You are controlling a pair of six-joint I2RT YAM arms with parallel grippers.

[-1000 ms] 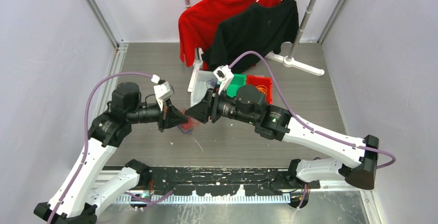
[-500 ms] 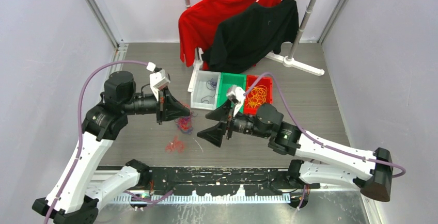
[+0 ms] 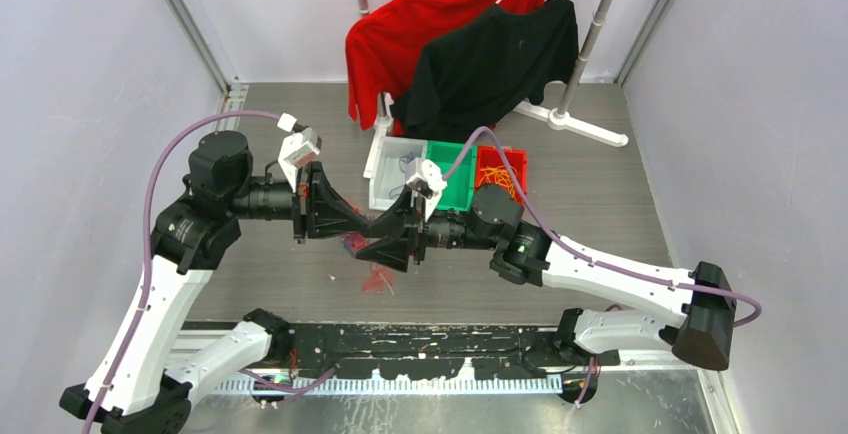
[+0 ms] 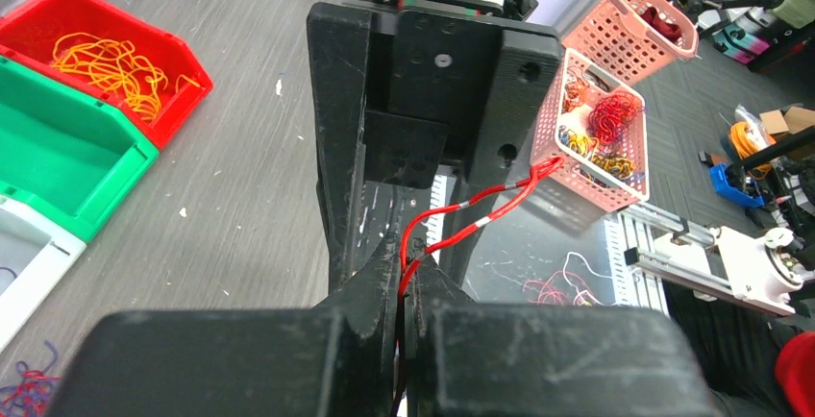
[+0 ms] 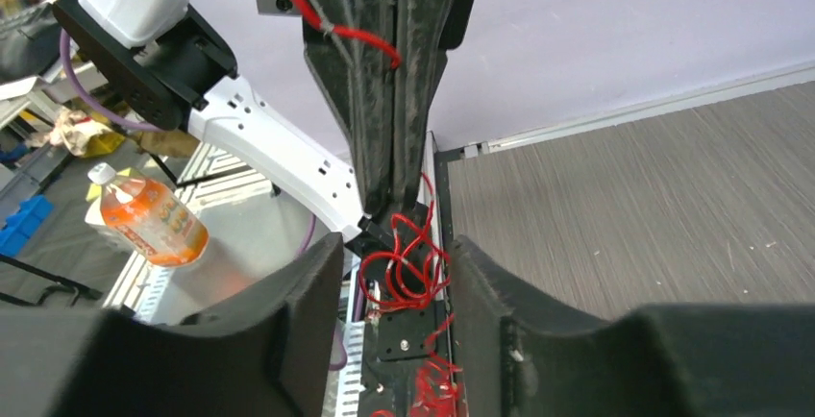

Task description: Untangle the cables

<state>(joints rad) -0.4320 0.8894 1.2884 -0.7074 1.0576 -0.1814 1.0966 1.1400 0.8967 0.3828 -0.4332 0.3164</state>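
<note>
Left gripper (image 4: pixel 406 273): closed, pinching a thin red cable (image 4: pixel 478 217) that arcs out from between its tips.

Right gripper (image 5: pixel 399 261): jaws apart, straddling the left tip and the red loops hanging off it. Its fingers (image 5: pixel 288 311) are matte black with a layered print texture.

Counter (image 3: pixel 600 204): grey wood-grain, scuffed with pale flecks. A small red tangle (image 3: pixel 378 279) lies under the grippers.

Behind them sit a white bin (image 3: pixel 380 194), a green bin (image 3: pixel 460 169) and a red bin (image 3: pixel 522 159), all glossy plastic; orange cables (image 4: pixel 106 57) lie curled in the red one.

Walls: plain pale lilac. A red shirt (image 3: pixel 385 44) and a black shirt (image 3: pixel 500 54) hang at the rear.
</note>
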